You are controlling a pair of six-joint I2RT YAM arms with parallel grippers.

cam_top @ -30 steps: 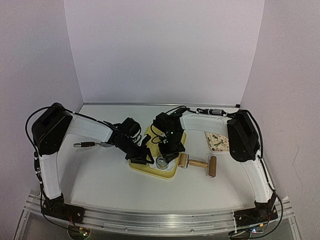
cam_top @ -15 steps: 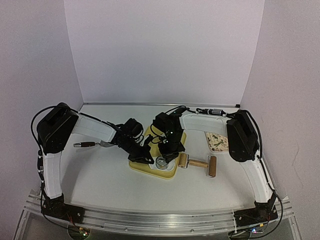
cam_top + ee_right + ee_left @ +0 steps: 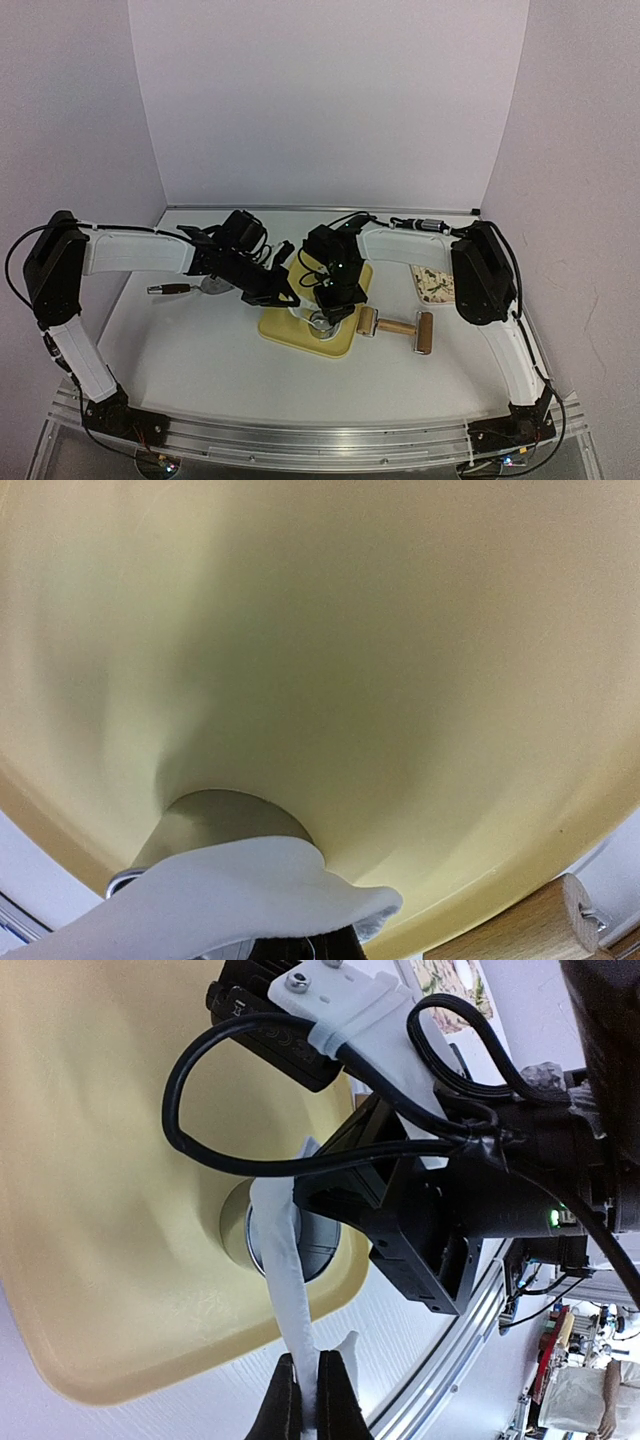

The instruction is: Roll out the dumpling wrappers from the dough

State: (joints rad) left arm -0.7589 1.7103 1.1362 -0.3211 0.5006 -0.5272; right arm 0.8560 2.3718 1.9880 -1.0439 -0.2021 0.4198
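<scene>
Left gripper [image 3: 308,1405] first: its two fingers are pressed narrow on one end of a white dough strip [image 3: 285,1290], nipping it between the pads, with the white table [image 3: 200,360] behind them in my wrist view. From my fingers the dough strip stretches back over the lip of the yellow tray [image 3: 120,1210] to the ring cutter [image 3: 322,1250]. The cutter sits on the tray's near part, and the strip drapes across its rim. My right gripper [image 3: 326,308] points down over the ring cutter; its black body hides the fingertips, so I cannot tell whether they are spread or closed. From my right wrist I see the strip's wider end lying over the cutter. Right of the tray on the table lies a wooden rolling pin [image 3: 397,328], touching the tray's right edge or just beside it; I cannot tell which.
</scene>
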